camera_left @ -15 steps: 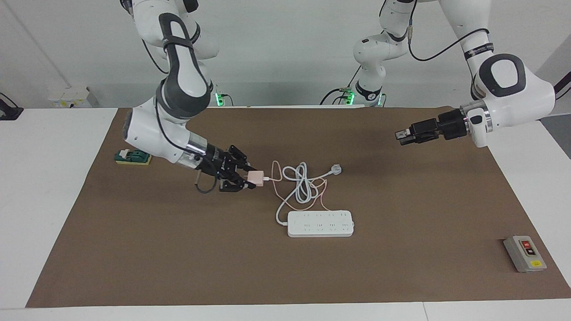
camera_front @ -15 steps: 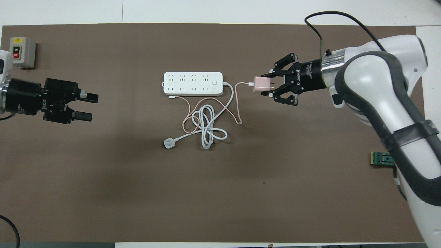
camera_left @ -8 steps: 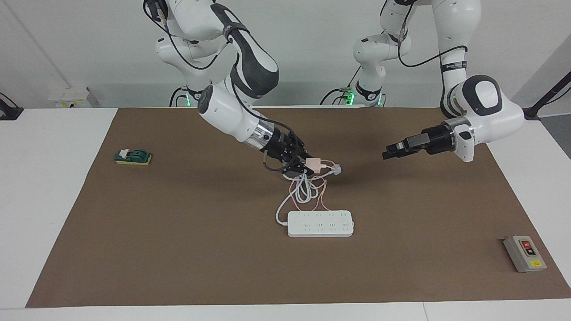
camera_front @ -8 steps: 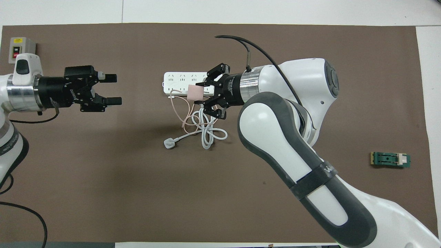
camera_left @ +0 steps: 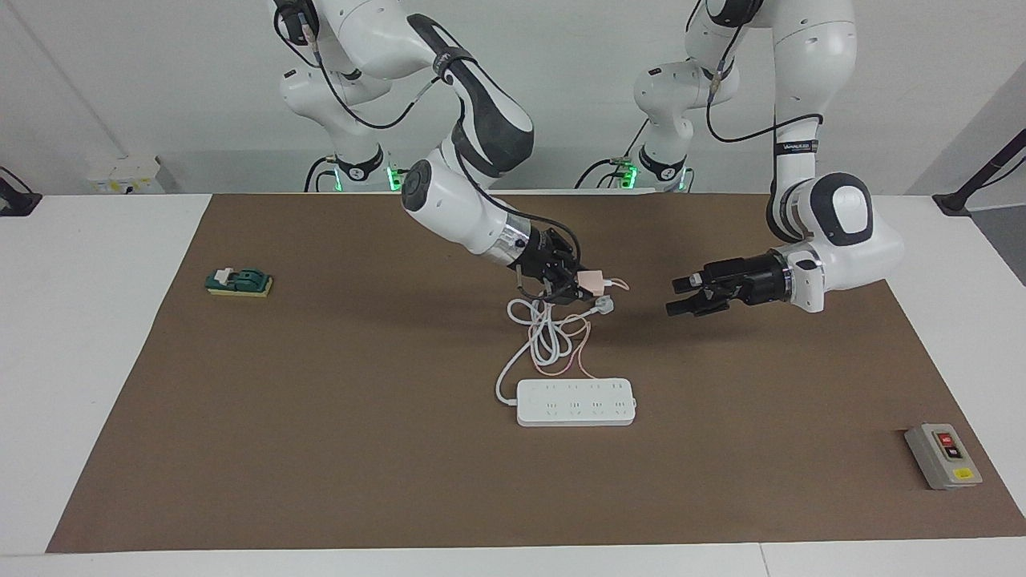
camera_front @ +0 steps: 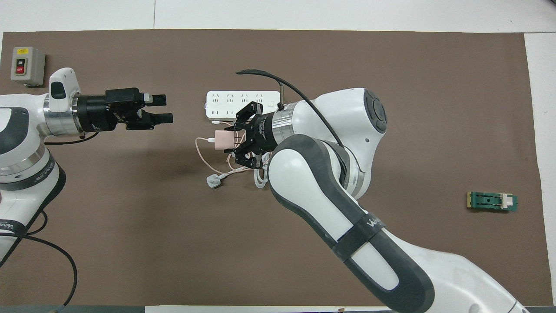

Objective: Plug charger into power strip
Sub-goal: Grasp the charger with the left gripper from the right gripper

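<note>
A: Start at nine o'clock of the facing view and sweep across. What's there?

B: A small green block (camera_left: 238, 281) on the brown counter (camera_left: 321, 449). Then the right pincer (camera_left: 579, 282), clamped on the small pale pink cube-shaped charger (camera_left: 591, 279), in the air over the coiled thick white cord (camera_left: 545, 332).

A: And the socket end?

B: The long flat white power strip (camera_left: 576, 401) lies at six o'clock from the charger, well apart. The left pincer (camera_left: 680, 296) hovers at three o'clock of the charger, fingers fully parted, holding nothing. A grey button box (camera_left: 942, 455) sits toward five o'clock.

A: How will the charger handle?

B: Light and rigid, I judge; its thin pinkish-orange cable (camera_left: 561, 365) is limp and may tug. Take hold across the flat sides, prongs free.
</note>
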Controlling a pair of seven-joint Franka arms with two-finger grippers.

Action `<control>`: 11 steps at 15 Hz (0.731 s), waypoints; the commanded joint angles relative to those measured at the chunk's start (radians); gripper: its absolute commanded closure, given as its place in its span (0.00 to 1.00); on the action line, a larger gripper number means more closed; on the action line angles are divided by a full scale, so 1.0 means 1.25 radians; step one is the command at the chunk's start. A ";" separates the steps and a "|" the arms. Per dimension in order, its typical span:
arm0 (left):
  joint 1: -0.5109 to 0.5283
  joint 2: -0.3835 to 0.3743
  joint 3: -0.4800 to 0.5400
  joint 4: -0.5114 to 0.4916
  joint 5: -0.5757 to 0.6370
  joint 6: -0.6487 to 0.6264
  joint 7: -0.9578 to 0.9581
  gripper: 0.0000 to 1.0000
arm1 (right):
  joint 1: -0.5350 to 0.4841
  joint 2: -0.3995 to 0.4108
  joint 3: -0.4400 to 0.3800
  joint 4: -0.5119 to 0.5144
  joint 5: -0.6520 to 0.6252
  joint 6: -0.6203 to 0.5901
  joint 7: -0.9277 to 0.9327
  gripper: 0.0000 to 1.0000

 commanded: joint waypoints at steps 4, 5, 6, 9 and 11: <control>-0.054 0.003 0.004 -0.054 -0.030 0.002 0.173 0.00 | 0.000 0.053 -0.002 0.093 -0.010 -0.024 0.071 1.00; -0.055 -0.001 0.004 -0.066 -0.030 0.003 0.173 0.00 | 0.000 0.054 -0.002 0.099 -0.011 -0.027 0.073 1.00; -0.055 -0.003 0.003 -0.077 -0.041 -0.002 0.173 0.00 | 0.000 0.055 -0.002 0.102 -0.011 -0.027 0.073 1.00; -0.061 -0.005 0.003 -0.106 -0.099 -0.039 0.173 0.00 | 0.001 0.056 -0.002 0.102 -0.012 -0.031 0.073 1.00; -0.066 -0.005 0.000 -0.113 -0.155 -0.049 0.172 0.00 | 0.000 0.055 -0.003 0.102 -0.012 -0.033 0.073 1.00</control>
